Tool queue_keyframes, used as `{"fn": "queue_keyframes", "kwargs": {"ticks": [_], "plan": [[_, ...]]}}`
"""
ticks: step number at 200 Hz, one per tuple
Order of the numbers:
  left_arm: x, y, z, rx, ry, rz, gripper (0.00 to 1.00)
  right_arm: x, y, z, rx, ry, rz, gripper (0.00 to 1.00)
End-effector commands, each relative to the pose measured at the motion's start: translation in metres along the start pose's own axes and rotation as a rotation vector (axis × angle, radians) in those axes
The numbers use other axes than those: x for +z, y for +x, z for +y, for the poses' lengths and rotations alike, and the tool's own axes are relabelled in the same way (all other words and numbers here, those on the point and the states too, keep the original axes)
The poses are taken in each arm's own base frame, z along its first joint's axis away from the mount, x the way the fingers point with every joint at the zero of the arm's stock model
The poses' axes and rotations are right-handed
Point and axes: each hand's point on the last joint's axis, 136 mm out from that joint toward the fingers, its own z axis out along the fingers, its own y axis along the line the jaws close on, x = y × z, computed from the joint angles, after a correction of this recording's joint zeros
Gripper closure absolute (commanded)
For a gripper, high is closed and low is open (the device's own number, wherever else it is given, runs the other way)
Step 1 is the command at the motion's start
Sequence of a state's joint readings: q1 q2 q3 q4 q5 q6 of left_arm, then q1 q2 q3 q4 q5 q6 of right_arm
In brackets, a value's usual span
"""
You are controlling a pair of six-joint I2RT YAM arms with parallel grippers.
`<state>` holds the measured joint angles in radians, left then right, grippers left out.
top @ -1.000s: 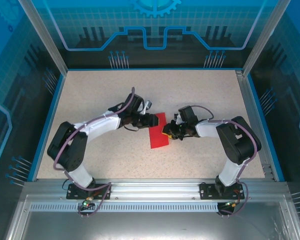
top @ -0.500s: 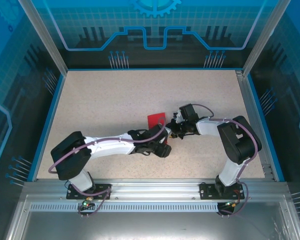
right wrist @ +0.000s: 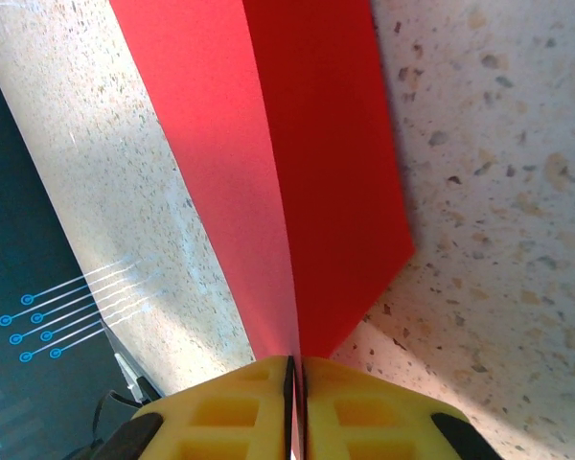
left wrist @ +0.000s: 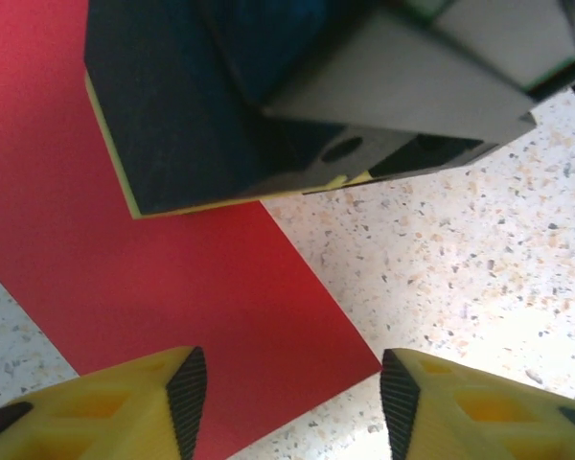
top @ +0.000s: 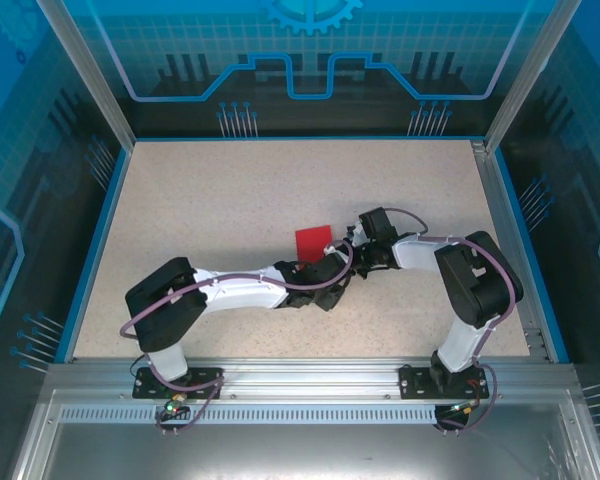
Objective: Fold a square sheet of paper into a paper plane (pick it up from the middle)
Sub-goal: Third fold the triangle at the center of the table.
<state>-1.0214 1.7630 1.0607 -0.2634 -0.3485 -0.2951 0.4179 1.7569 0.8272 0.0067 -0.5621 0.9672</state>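
Observation:
The red paper [top: 313, 242] lies on the table's middle, its near part hidden under my left arm. In the right wrist view the paper [right wrist: 316, 144] runs away from the fingers in two faces that meet at a straight crease, and my right gripper [right wrist: 295, 369] is shut on its edge. My left gripper [left wrist: 292, 393] is open just above the table, with a corner of the paper [left wrist: 201, 287] between its yellow fingers. The right gripper's black body [left wrist: 220, 105] hangs over the paper ahead of it. From above, the left gripper [top: 332, 278] and right gripper [top: 350, 256] are close together.
The speckled tabletop [top: 210, 200] is bordered by a blue rim and transparent walls [top: 90, 150]. The left arm [top: 230, 292] stretches across the near middle of the table. The right arm's elbow [top: 475, 280] stands at the right side.
My left arm has swung from the paper's far left side round to its near side and reached further right. Less of the paper shows from above. The right gripper has barely moved.

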Motion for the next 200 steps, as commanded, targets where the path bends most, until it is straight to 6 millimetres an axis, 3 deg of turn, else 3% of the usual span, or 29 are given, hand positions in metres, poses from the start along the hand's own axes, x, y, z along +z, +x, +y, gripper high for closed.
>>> {"fn": "queue_keyframes", "kwargs": {"ticks": [1, 34, 72, 91, 111, 172, 200], "plan": [[0.0, -0.011, 0.004, 0.028, -0.048, -0.033, 0.51, -0.002, -0.004, 0.0, 0.011, -0.006, 0.018, 0.88], [-0.004, -0.013, 0.005, 0.027, -0.053, -0.047, 0.69, -0.003, -0.005, -0.002, 0.016, 0.002, 0.016, 0.88], [-0.005, -0.014, 0.007, 0.022, -0.055, -0.05, 0.85, -0.004, -0.007, -0.002, 0.016, 0.004, 0.015, 0.87], [-0.006, -0.015, 0.007, 0.012, -0.048, -0.053, 0.87, -0.006, -0.007, -0.003, 0.017, 0.007, 0.013, 0.86], [-0.007, -0.016, 0.007, -0.014, -0.023, -0.049, 0.97, -0.008, -0.008, -0.002, 0.012, 0.008, 0.009, 0.84], [-0.018, -0.023, 0.011, -0.174, 0.225, -0.012, 1.0, -0.039, -0.021, -0.013, 0.008, 0.064, -0.093, 0.67], [-0.021, -0.023, 0.016, -0.235, 0.325, 0.009, 1.0, -0.057, -0.025, -0.015, -0.025, 0.108, -0.139, 0.65]]}}
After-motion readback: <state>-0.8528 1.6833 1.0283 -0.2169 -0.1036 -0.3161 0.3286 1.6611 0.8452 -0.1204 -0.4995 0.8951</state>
